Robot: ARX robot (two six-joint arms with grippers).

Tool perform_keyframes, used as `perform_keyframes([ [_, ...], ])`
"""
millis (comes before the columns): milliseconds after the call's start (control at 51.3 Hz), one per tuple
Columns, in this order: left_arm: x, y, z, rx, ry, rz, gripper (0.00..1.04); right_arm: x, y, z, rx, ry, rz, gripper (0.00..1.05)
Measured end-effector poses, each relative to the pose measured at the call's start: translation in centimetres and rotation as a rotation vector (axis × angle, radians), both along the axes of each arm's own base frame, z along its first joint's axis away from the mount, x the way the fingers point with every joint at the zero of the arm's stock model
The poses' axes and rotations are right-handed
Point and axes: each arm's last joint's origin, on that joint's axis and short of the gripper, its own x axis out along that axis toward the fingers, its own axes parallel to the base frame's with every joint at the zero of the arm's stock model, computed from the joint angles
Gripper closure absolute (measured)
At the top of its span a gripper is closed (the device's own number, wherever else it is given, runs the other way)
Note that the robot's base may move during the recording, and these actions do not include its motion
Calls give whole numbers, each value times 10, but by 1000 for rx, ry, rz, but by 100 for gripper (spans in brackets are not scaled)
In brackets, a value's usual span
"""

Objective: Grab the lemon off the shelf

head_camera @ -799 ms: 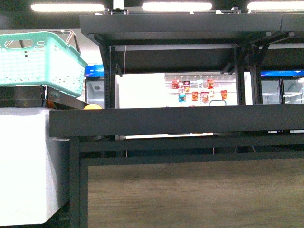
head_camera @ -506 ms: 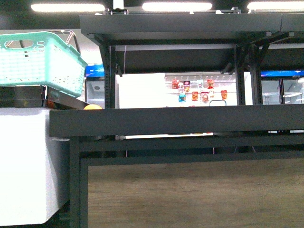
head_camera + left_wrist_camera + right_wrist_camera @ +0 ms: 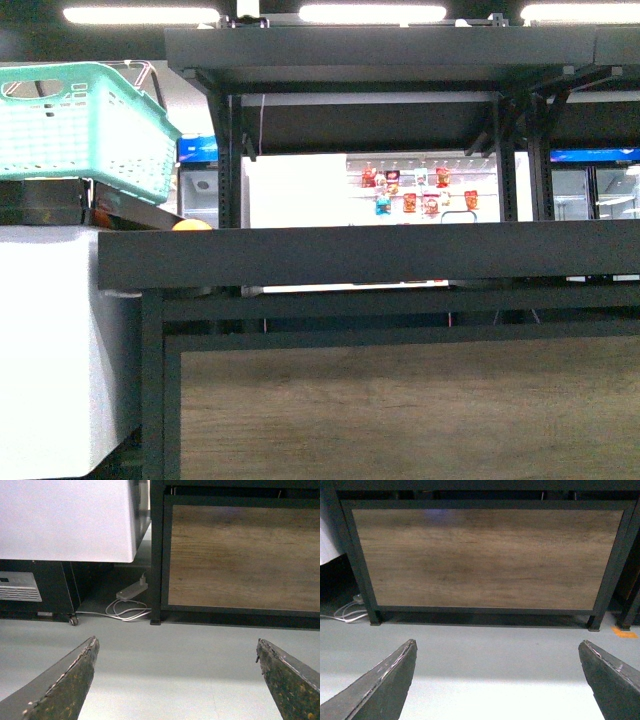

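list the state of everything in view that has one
left tool, open, holding nothing
right tool, open, holding nothing
shelf, standing, board tops hidden from this low view
lemon, not in view
teal basket, perched high, contents hidden
orange fruit, mostly hidden behind the shelf board

Two dark wedge-shaped jaws on the left gripper (image 3: 176, 641), tapering to points, mottled olive-brown speckling on their faces, pale chipped edges, two matching dark grey jaws on the right gripper (image 3: 497, 643), smoother faces, thin light scuffed edges
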Motion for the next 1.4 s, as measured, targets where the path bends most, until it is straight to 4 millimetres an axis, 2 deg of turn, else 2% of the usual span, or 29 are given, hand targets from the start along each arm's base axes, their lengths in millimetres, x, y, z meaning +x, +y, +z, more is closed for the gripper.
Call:
perform_keyframes([
  [1403,0,0,0,0,0,-1,8,0,0,0,0,0,0,7],
])
